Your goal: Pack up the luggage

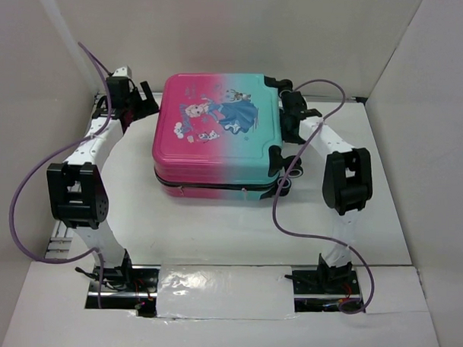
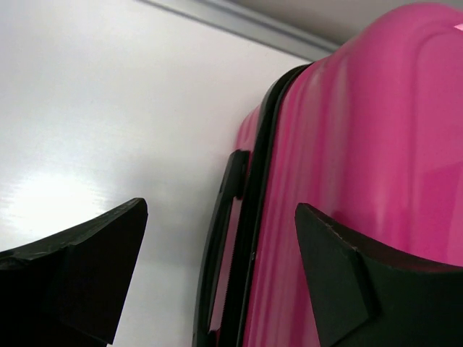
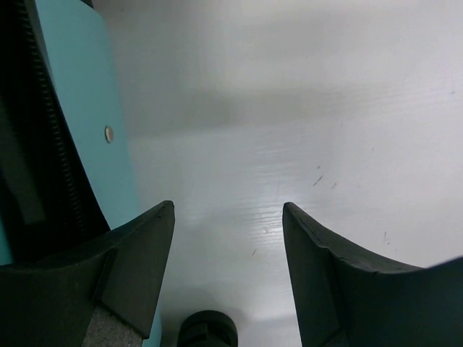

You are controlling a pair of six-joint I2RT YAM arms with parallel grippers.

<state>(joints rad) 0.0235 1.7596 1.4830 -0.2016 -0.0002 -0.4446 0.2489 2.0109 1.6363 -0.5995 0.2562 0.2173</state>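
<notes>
- The two arm bases sit nearest, at the near edge of the white table, with purple cables looping off both arms
- The luggage lies flat and closed on the far middle of the table, cartoon side up; its pink half is to the left, its teal half to the right
- A black zip band runs along its near side, and its black wheels stick out on the right
- The left gripper is at the luggage's far left corner, its fingers spread wide and holding nothing
- From the left wrist, the left gripper has one finger over bare table and the other in front of the pink shell; the black handle shows between them
- The right gripper is midway along the right side, by the teal end
- From the right wrist, the right gripper is only part open and empty over bare table, with the teal shell just left of its left finger
</notes>
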